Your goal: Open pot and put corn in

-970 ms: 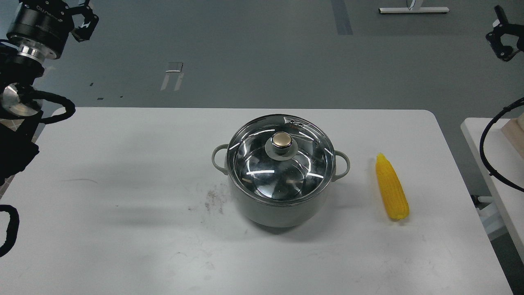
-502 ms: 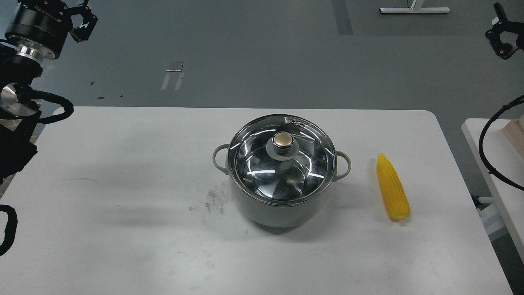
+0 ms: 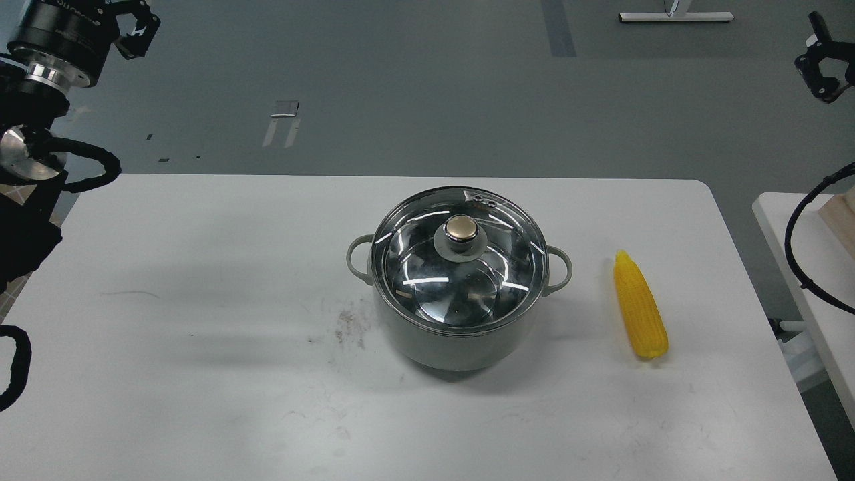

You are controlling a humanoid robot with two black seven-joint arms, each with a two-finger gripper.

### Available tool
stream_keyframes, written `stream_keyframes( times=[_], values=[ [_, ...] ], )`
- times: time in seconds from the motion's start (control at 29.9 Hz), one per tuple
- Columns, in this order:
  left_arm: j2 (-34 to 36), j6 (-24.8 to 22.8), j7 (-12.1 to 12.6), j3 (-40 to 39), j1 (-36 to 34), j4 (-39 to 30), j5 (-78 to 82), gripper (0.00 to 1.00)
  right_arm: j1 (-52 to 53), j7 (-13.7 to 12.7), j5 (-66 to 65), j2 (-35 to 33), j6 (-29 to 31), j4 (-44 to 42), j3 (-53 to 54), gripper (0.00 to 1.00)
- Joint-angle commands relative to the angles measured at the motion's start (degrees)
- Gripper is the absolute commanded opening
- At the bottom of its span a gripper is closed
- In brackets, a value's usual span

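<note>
The pot [image 3: 459, 314] is sitting near the middle of the white table [image 3: 200, 374], its glass lid [image 3: 427, 267] lying flat on the rim and closing it, with the gold knob [image 3: 461, 228] standing up at the centre. One small loop handle is sticking out on each side of it. Through the glass the shiny steel inside is catching the ceiling lights.

The corn [image 3: 640, 307] is lying on the table to the right of the pot, well apart from it, with its narrow tip pointing toward the far edge and its thick end toward the near one. Nothing is touching it.

The left gripper [image 3: 133, 30] is hanging high in the far left corner, beyond the table's edge and far from the pot; part of it is running off the top of the view (so whether its fingers are spread or pressed together, I cannot tell). The right gripper [image 3: 823, 67] is hovering high at the far right, past the table as well, its two dark fingers standing apart with a gap between them and nothing held.

A patch of dark scuff marks [image 3: 347, 327] is showing on the tabletop just left of the pot.
</note>
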Motion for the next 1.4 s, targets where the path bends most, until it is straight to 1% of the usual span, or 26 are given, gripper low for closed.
stream_keyframes(
  times=[0.0,0.03,0.07,0.13,0.17,0.23,0.43,0.47,0.54,0.6,0.7,0.74,0.77,0.8,0.87,0.9,0.94,1.0,1.07,1.14,1.24,1.37],
  values=[
    [0.2,0.0,0.2,0.6,0.3,-1.9,0.3,0.98,-0.1,0.1,0.0,-0.1,0.0,-0.1,0.0,1.0],
    [0.7,0.0,0.2,1.8,0.2,-3.4,1.1,0.98,-0.1,0.2,0.0,-0.1,0.0,-0.2,0.0,1.0],
    [0.7,0.0,0.2,1.9,0.2,-3.4,1.1,0.98,-0.1,0.2,0.0,-0.1,0.0,-0.2,0.0,1.0],
    [2.0,0.0,-0.4,5.6,0.0,-7.9,6.0,0.97,-0.2,0.2,0.0,-0.1,0.0,-0.4,-0.2,1.0],
    [2.6,0.0,-0.4,6.1,0.1,-9.2,7.8,0.97,-0.2,0.2,0.0,-0.1,0.0,-0.3,-0.1,1.0],
    [4.5,0.0,-0.5,6.6,0.4,-14.3,16.8,0.97,-0.2,0.2,0.0,-0.1,0.0,-0.3,-0.1,1.0],
    [5.0,0.0,-1.1,6.3,0.1,-22.2,39.8,0.97,-0.2,0.2,0.0,-0.1,0.0,0.0,-0.1,1.0],
    [4.8,0.0,-1.2,6.2,0.2,-24.9,44.5,0.97,-0.2,0.2,0.0,-0.2,0.0,-0.1,-0.1,1.0],
    [4.5,1.8,-1.2,6.3,0.2,-28.4,48.8,0.96,-0.3,0.2,0.0,-0.2,0.0,-0.1,-0.1,1.0],
    [4.0,6.3,-1.0,7.0,0.7,-35.2,57.4,0.96,-0.4,0.2,0.0,-0.3,0.0,-0.2,-0.1,1.0],
    [3.8,7.2,-1.3,11.2,0.6,-43.0,70.6,0.96,-0.4,0.2,0.0,-0.6,0.0,-0.1,-0.1,1.0],
    [3.8,7.2,-1.3,11.2,0.6,-43.0,70.7,0.96,-0.4,0.2,0.0,-0.6,0.0,-0.1,-0.1,1.0],
    [3.5,7.3,-1.8,12.5,0.8,-45.8,75.7,0.95,-0.4,0.2,0.0,-0.6,0.0,-0.1,-0.1,1.0],
    [3.2,7.4,-2.9,13.4,1.0,-47.6,80.4,0.92,-0.4,0.2,0.0,-0.6,0.0,-0.1,-0.1,1.0],
    [2.4,8.5,-4.0,15.4,1.4,-48.1,86.2,0.92,-0.4,0.2,0.0,-0.6,0.0,-0.1,-0.1,1.0],
    [1.9,9.6,-4.2,17.2,1.5,-48.0,89.9,0.92,-0.4,0.2,0.0,-0.6,0.0,-0.1,-0.1,1.0],
    [1.9,9.6,-4.2,17.2,1.5,-48.0,89.9,0.92,-0.4,0.2,0.0,-0.6,0.0,-0.1,-0.1,1.0],
    [1.6,13.6,-4.4,20.9,1.4,-47.2,96.9,0.92,-0.4,0.2,0.0,-0.6,0.0,-0.1,-0.1,1.0],
    [0.1,16.5,-4.4,24.7,1.2,-46.5,101.6,0.92,-0.4,0.2,0.0,-0.6,0.0,0.0,-0.1,1.0],
    [-1.2,18.3,-4.4,27.9,1.0,-45.1,105.9,0.92,-0.4,0.2,0.0,-0.6,0.0,0.1,-0.1,1.0],
    [-2.8,19.6,-4.5,29.9,1.2,-43.3,109.8,0.92,-0.3,0.2,0.0,-0.6,0.0,0.1,-0.1,1.0],
    [-5.4,19.8,-4.5,30.3,1.4,-42.3,110.8,0.92,-0.4,0.2,0.0,-1.0,0.0,0.1,-0.1,1.0]
  ],
)
